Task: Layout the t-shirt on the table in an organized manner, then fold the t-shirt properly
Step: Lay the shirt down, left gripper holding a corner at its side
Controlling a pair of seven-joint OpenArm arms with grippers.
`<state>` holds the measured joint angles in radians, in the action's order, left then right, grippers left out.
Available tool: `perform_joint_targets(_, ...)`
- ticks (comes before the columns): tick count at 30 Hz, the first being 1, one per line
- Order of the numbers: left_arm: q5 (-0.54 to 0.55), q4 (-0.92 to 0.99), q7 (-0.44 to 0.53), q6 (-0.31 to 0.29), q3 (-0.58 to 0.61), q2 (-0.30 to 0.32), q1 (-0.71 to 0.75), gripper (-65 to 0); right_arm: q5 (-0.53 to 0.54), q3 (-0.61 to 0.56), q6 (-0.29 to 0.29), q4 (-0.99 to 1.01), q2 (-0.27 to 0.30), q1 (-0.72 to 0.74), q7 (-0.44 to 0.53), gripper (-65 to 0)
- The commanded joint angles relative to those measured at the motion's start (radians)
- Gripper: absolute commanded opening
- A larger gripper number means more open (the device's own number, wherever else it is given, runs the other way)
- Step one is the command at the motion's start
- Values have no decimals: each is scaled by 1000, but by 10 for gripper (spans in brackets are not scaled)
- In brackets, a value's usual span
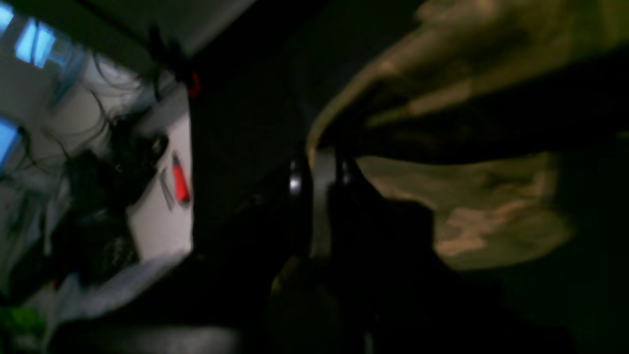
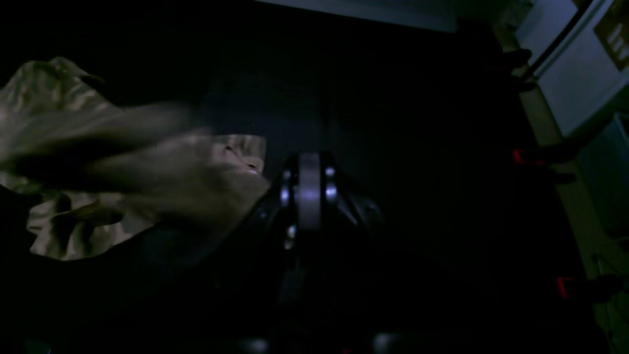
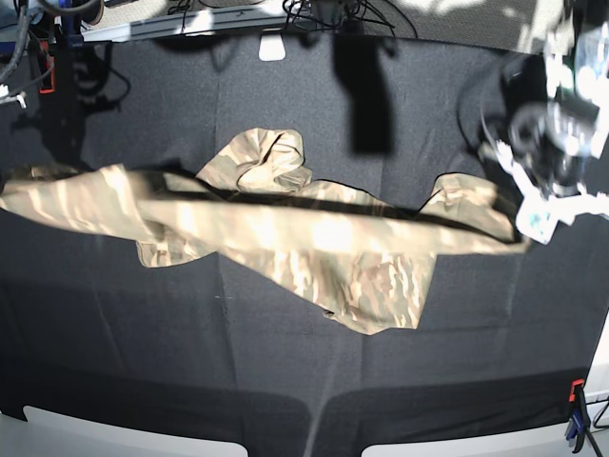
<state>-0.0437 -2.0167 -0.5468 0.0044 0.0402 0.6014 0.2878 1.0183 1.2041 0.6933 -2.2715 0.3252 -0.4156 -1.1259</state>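
We see the t-shirt [image 3: 285,238], soft camouflage cloth in tan and olive, drawn into a long rumpled band over the desk [image 3: 143,371], which wears matte black cloth with faint creases. The left end effector [image 1: 322,162] is pressed together, pinching the shirt's hem; the right end effector [image 2: 308,172] is pressed together too, blurred fabric at its tip. Only the overhead view shows the whole stretched span; the wrist views are dark and smeared.
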Motion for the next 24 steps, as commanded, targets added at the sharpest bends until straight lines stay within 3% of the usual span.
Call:
perform_joint_targets(1, 6, -1, 29, 17, -9, 14, -24, -650, 14, 4, 5, -13, 17, 0, 32, -650)
perform_joint_targets(6, 114, 19, 43, 12, -9, 14, -98, -650, 14, -65, 5, -13, 18, 0, 33, -650)
perform_joint_targets(11, 239, 19, 44, -106, -8, 14, -105, -650, -3, -221, 5, -13, 10, 0, 3, -650)
perform_joint_targets(13, 246, 19, 46, -138, -8, 14, -98, -650, -72, -309, 5, -13, 0, -1, 4, -650)
perform_joint_targets(18, 248, 19, 50, -140, -8, 14, -97, -650, -217, -585, 5, -13, -1, -32, 3, -650)
perform_joint_targets(24, 248, 19, 47, -140, -8, 14, -97, -650, -600, -874, 5, -13, -1, -92, 29, -650)
